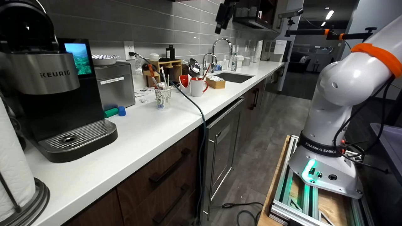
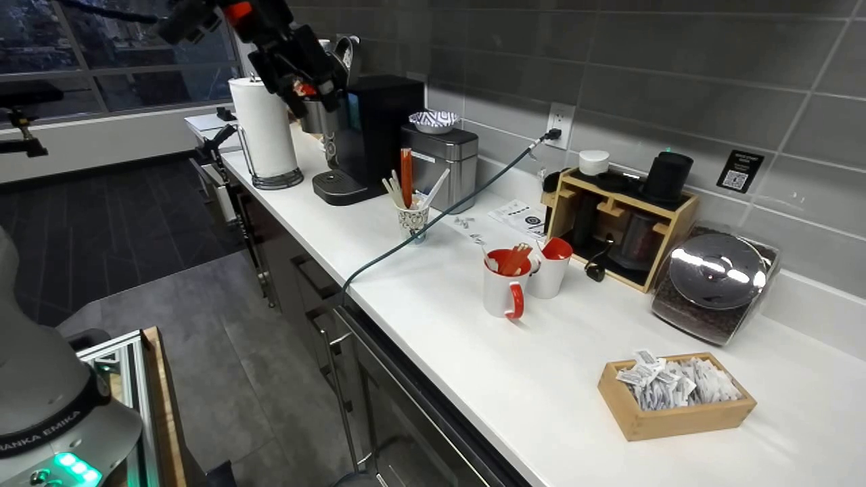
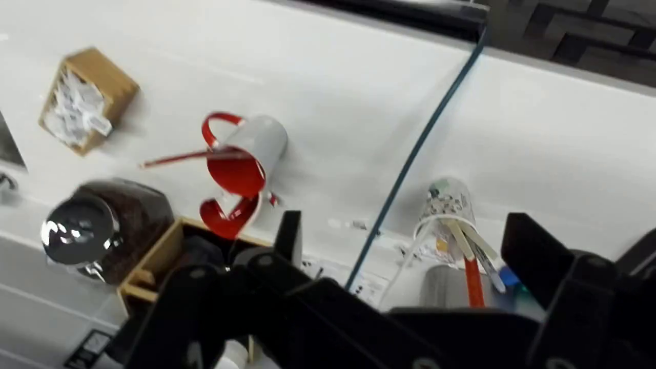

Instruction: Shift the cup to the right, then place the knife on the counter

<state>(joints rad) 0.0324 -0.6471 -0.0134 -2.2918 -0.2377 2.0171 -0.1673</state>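
The cup (image 1: 163, 99) is a small patterned whitish cup without a handle. It stands upright on the white counter (image 1: 147, 135) in both exterior views (image 2: 412, 222) and holds several sticks and utensils. In the wrist view the cup (image 3: 447, 199) appears between the fingers, farther off. A thin white utensil leaning out of the cup looks like the knife (image 2: 436, 186); it also shows in the wrist view (image 3: 410, 259), its lower part hidden in the cup. My gripper (image 3: 405, 228) (image 2: 314, 98) is open and empty, its fingers wide apart. It hangs high above the counter, apart from the cup.
A teal cable (image 2: 446, 211) crosses the counter beside the cup and drops over the front edge. Two red-and-white mugs (image 2: 502, 297), a wooden packet box (image 2: 683, 423), a wooden organizer (image 2: 666, 257) and a jar (image 2: 703, 297) stand along it. A black coffee machine (image 1: 62, 116) stands beyond the cup.
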